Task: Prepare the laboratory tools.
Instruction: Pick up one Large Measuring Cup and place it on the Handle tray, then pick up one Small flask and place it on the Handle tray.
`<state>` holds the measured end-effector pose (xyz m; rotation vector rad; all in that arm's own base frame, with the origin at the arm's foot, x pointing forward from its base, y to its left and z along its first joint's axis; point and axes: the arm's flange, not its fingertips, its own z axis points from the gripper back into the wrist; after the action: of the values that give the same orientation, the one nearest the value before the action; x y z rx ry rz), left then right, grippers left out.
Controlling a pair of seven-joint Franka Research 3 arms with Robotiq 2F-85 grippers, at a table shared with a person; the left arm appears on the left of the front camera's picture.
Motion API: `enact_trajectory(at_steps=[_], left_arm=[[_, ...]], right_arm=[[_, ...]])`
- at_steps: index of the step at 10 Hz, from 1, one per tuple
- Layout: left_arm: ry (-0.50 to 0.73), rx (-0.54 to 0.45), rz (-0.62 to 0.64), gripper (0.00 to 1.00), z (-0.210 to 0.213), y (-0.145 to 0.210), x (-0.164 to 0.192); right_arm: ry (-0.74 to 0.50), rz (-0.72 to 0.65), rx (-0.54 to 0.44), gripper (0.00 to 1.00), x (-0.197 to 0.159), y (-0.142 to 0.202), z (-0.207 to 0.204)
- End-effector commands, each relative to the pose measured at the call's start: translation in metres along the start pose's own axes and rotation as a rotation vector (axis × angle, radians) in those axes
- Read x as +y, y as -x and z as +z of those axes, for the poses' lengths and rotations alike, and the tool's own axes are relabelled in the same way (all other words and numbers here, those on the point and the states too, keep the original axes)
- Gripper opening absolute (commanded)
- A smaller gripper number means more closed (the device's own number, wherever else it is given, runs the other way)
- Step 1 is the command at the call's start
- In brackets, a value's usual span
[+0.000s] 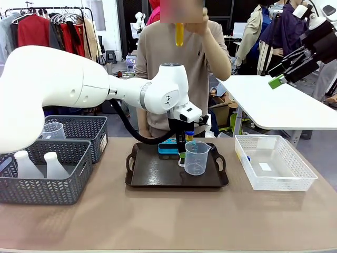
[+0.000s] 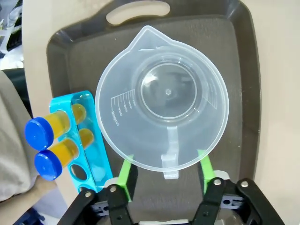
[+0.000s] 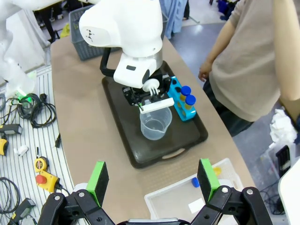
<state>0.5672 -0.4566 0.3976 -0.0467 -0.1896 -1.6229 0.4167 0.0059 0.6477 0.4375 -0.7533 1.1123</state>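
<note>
Left gripper point(image 2: 164, 169): jaws parted. You have the green pads point(image 2: 124, 169) standing on either side of the beaker handle point(image 2: 170, 157), with a gap showing on both sides, so nothing is clamped. In the front view the left gripper hangs low at the left side of the beaker point(image 1: 196, 157).

The beaker stands upright on the dark tray point(image 2: 239, 93), near its middle, spout toward the tray's cut-out grip. Its printed scale is readable on the inner wall. It looks dry inside.

Just beside the beaker on the same tray is a blue rack point(image 2: 89, 145). It holds two test tubes point(image 2: 51, 140) side by side, with yellow liquid and blue caps. Further holes run along the rack toward your fingers.

Right gripper point(image 3: 152, 180): jaws wide apart with nothing between them. It is high above the table and well clear of the tray.

White basket point(image 1: 295, 168), to the tray's right: a capped tube point(image 3: 194, 182) lies against one wall.
Front grey basket point(image 1: 42, 184), at your left: two conical flasks point(image 1: 39, 164), upright.
Rear grey basket point(image 1: 84, 129): a second clear beaker point(image 1: 52, 130).

The person point(image 1: 174, 74) across the table holds a yellow tube point(image 1: 179, 34) raised, well above the tray.
</note>
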Motion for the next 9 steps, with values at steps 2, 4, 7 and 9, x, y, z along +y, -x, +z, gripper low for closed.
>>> enact_trajectory(at_steps=[2, 4, 7, 9], left_arm=[[0.022, -0.001, 0.01, 1.0, 0.012, 0.004, -0.004], [0.025, 0.002, 0.015, 1.0, 0.019, 0.005, -0.006], [0.004, -0.019, 0.001, 1.0, 0.033, 0.004, -0.012], [0.0, 0.003, 0.048, 1.0, 0.06, 0.015, -0.021]], right_arm=[[-0.005, 0.004, -0.023, 1.0, -0.001, -0.002, 0.0], [-0.005, 0.004, -0.023, 1.0, -0.001, -0.002, 0.0], [-0.005, 0.004, -0.023, 1.0, -0.001, -0.002, 0.0], [-0.005, 0.004, -0.023, 1.0, -0.001, -0.002, 0.0]])
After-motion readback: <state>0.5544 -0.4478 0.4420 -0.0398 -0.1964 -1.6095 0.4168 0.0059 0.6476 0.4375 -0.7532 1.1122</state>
